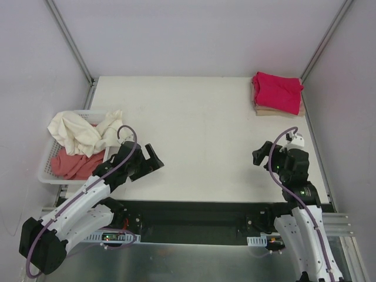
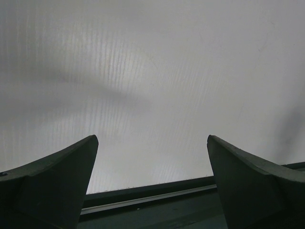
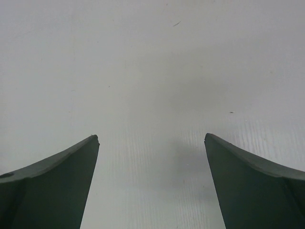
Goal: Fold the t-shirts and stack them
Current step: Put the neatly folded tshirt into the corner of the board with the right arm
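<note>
The left fingers (image 2: 57, 186) stand spread wide with nothing between them, over the white surface (image 1: 205, 129) near its front edge. A dark rail crosses the bottom of the left wrist view. The right fingers (image 3: 252, 186) are also wide apart and hold nothing, over bare surface on the near right side.

Just left of the left arm, a white plastic lattice basket (image 1: 46, 171) sits at the surface's left edge. A crumpled salmon-pink t-shirt (image 1: 69, 165) lies in its near part. A cream t-shirt (image 1: 73, 130) is heaped on the far part and spills over the rim toward the arm.

Well apart from both arms, in the far right corner, a folded crimson-red t-shirt (image 1: 276, 91) tops a small stack. The edge of a folded tan t-shirt (image 1: 276, 111) shows beneath it.
</note>
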{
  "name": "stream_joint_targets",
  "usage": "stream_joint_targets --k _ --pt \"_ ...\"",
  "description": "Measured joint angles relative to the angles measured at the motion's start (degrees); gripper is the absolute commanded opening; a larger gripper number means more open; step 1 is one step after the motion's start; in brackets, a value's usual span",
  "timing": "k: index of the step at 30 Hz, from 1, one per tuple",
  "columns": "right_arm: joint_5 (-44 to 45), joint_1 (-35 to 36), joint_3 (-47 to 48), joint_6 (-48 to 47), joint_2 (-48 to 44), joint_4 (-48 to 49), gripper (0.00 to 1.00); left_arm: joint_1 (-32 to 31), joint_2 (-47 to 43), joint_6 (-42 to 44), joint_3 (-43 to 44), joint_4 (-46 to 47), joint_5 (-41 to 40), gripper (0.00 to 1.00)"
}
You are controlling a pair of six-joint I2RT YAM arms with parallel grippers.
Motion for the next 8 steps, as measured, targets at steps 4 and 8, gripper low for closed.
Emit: stream_joint_targets --k 4,8 --pt "2.25 0.02 0.07 0.02 -2.8 -1.01 0.97 0.0 -2.43 -1.09 -1.27 -0.09 0.31 0.99" --pt "3.56 0.02 0.04 0.11 -3.41 -1.57 0.97 0.0 -3.48 -1.25 -1.2 -0.11 0.31 0.99"
